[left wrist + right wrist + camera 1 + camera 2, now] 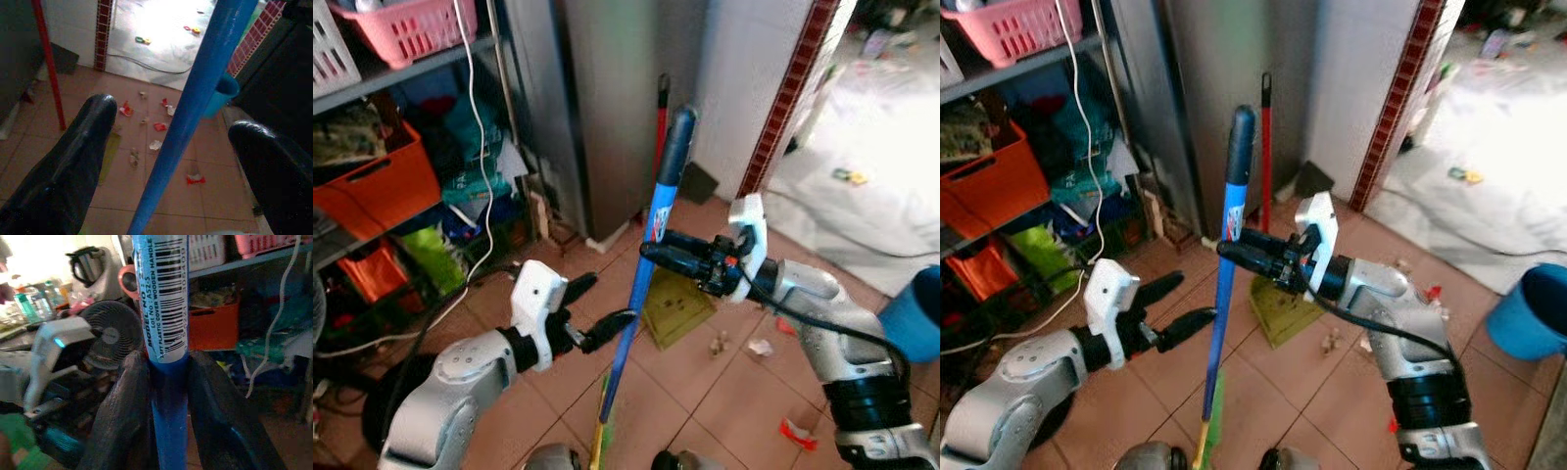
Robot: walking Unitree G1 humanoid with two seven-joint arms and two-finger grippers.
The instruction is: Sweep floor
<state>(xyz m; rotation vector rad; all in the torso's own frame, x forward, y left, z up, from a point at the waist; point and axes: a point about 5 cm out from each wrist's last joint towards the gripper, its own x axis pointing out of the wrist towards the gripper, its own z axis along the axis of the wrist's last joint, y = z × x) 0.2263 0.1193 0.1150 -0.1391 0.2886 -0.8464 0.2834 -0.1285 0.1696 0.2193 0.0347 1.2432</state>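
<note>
A broom with a blue handle (668, 166) stands nearly upright in front of me, and its yellow-green lower end (600, 421) is near the floor. My right gripper (649, 247) is shut on the handle just below the barcode label (166, 293), with both fingers (122, 416) pressed against it. My left gripper (610, 299) is open lower down. The handle (195, 98) passes between its spread fingers (73, 161), and one fingertip reaches it. Small scraps of litter (759, 346), some of them red (798, 431), lie on the tiled floor to the right.
An olive dustpan (677, 305) lies on the tiles, with a red stick (660, 117) by the grey wall. A shelf on the left holds an orange bin (382, 181) and a pink basket (411, 24), with a white cable (480, 147) hanging. A blue bucket (915, 313) is at the right.
</note>
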